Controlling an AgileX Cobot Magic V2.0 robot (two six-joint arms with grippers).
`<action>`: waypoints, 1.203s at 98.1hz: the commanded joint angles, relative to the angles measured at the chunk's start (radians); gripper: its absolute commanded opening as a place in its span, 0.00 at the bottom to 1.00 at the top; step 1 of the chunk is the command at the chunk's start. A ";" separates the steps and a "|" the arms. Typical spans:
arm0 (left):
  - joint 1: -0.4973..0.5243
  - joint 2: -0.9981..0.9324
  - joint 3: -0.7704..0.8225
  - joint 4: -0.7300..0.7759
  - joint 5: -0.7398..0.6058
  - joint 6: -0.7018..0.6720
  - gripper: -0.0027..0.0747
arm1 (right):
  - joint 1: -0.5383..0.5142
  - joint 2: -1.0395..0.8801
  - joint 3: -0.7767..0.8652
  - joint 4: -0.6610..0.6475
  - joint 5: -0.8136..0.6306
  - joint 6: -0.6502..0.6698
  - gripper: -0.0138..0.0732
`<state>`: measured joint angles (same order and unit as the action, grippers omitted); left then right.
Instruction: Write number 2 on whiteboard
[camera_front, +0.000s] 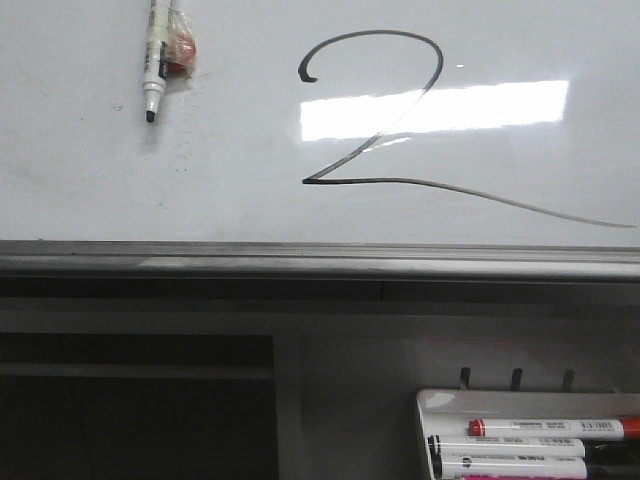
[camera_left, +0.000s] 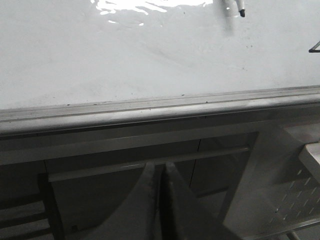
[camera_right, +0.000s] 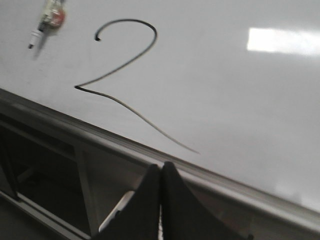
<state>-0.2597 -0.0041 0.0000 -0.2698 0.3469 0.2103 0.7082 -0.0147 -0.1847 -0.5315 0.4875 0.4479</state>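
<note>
A large black number 2 (camera_front: 375, 110) is drawn on the glossy whiteboard (camera_front: 240, 190), with a curled top and a long thin tail running right. It also shows in the right wrist view (camera_right: 120, 60). A white marker (camera_front: 153, 60) with a black tip hangs at the board's upper left beside a red blob. My left gripper (camera_left: 159, 165) is shut and empty, below the board's grey frame edge (camera_left: 150, 107). My right gripper (camera_right: 160, 166) is shut and empty, below the frame under the 2's tail. Neither gripper shows in the front view.
A white marker tray (camera_front: 440, 405) at the lower right holds several markers, one with a red cap (camera_front: 545, 428). Dark shelving (camera_front: 130, 400) lies under the board. A ceiling light glares on the board (camera_front: 470, 108).
</note>
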 joint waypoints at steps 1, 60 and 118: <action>0.003 -0.026 0.011 -0.018 -0.053 -0.013 0.01 | -0.187 0.015 0.029 0.154 -0.149 -0.078 0.08; 0.003 -0.026 0.011 -0.018 -0.053 -0.013 0.01 | -0.631 -0.016 0.223 0.385 -0.186 -0.247 0.08; 0.003 -0.026 0.011 -0.018 -0.053 -0.013 0.01 | -0.631 -0.016 0.223 0.371 -0.192 -0.247 0.08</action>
<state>-0.2597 -0.0041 0.0000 -0.2721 0.3469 0.2083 0.0840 -0.0147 0.0146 -0.1390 0.3179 0.2116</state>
